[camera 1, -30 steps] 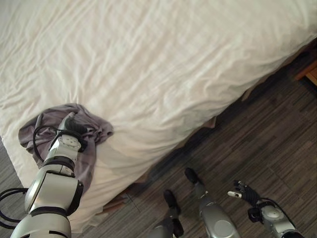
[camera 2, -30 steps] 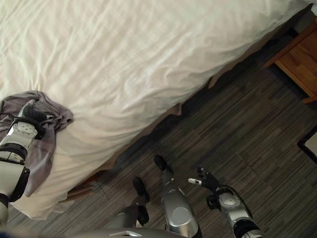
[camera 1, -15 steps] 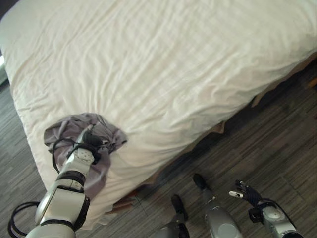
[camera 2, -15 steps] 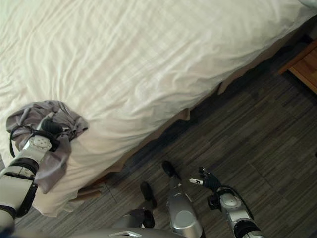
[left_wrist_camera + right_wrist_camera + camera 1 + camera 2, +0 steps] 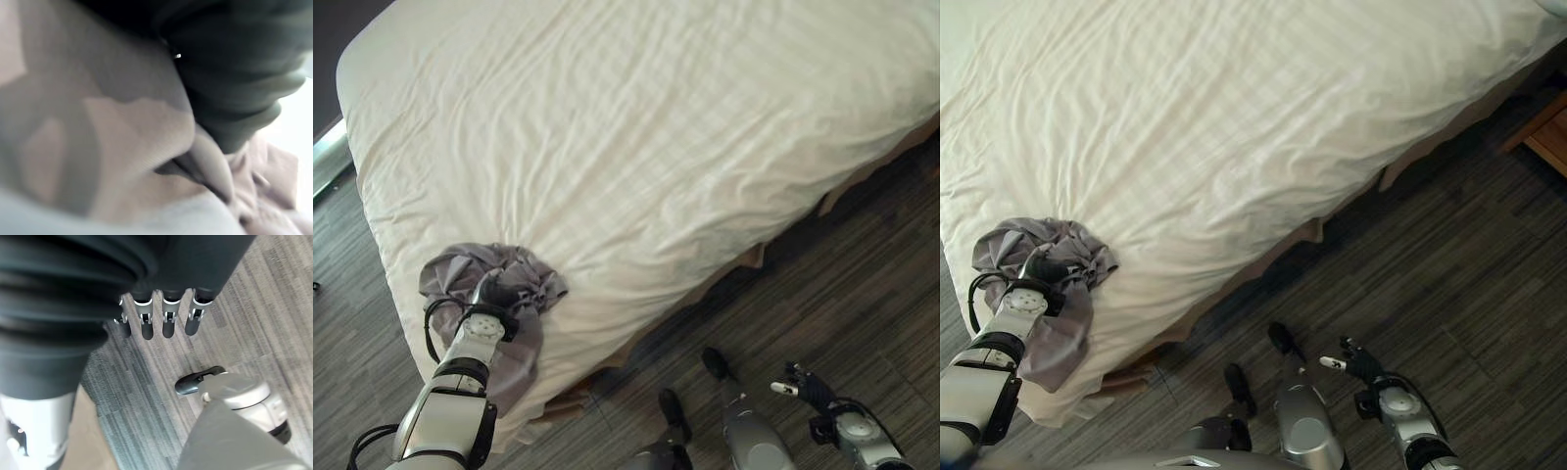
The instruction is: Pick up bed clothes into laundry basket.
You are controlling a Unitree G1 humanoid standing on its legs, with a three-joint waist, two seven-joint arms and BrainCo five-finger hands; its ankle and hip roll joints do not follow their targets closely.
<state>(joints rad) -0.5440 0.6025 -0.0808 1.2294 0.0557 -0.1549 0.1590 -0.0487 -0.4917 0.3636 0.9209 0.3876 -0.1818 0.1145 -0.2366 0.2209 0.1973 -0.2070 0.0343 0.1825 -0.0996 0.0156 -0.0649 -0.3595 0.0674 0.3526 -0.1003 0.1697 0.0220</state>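
Since a second ago the head camera has swung, so the near-left corner of the bed and the dark wood-plank floor (image 5: 862,284) beyond it now show; the crumpled grey-mauve cloth garment (image 5: 489,279) lies bunched more tightly than before, and the left arm stays reaching into it. That garment sits on the wide white-sheeted bed (image 5: 636,127), near the bed's near-left corner, with one flap hanging over the near edge of the mattress.

Left robot hand (image 5: 492,297) is buried in the folds of the garment; its fingers are hidden by cloth, so whether they are closed on it cannot be told. Its wrist view shows the dark ribbed cover close against grey fabric.

Right robot hand (image 5: 1349,362) hangs low over the floor at the near right, well apart from the bed. In its wrist view the silver dark-tipped fingers (image 5: 168,316) hang straight in a row, relaxed and holding nothing. A brown wooden piece of furniture (image 5: 1549,142) stands at the far right.
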